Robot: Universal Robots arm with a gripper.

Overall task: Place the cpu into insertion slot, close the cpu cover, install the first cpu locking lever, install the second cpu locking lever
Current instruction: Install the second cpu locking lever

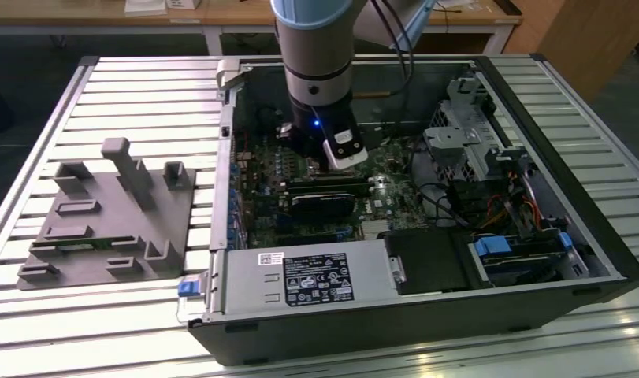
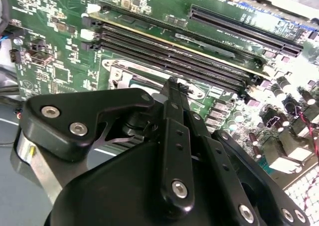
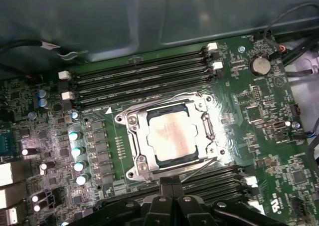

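An open computer case (image 1: 425,260) lay on its side on a slatted metal surface (image 1: 130,87), its green motherboard (image 3: 249,111) exposed with a power supply (image 1: 298,279) and a drive bay with blue tabs (image 1: 508,252) along the near edge. In the first wrist view the cpu (image 3: 172,136) sat seated in the insertion slot (image 3: 142,162), its pale metal top showing through the window of the cpu cover (image 3: 199,117), which lay flat over the socket; thin wire locking levers (image 3: 199,168) ran along the socket's edges, though whether they were latched could not be told. Long black memory slots (image 3: 144,76) flanked the socket on two sides, leaving only narrow room around it, and a row of silver capacitors (image 3: 77,156) stood just beside it. The robot arm (image 1: 317,55) reached down inside the case walls, its black hand (image 3: 172,198) poised just above the board near the socket's edge, fingers drawn together with nothing between them; in the second wrist view the fingers (image 2: 177,131) met above the socket. On the surface toward the exterior view's left rested a grey moulded fixture (image 1: 109,220) with upright posts, well apart from the case. Wooden-topped tables (image 1: 235,16) stood behind in the room.
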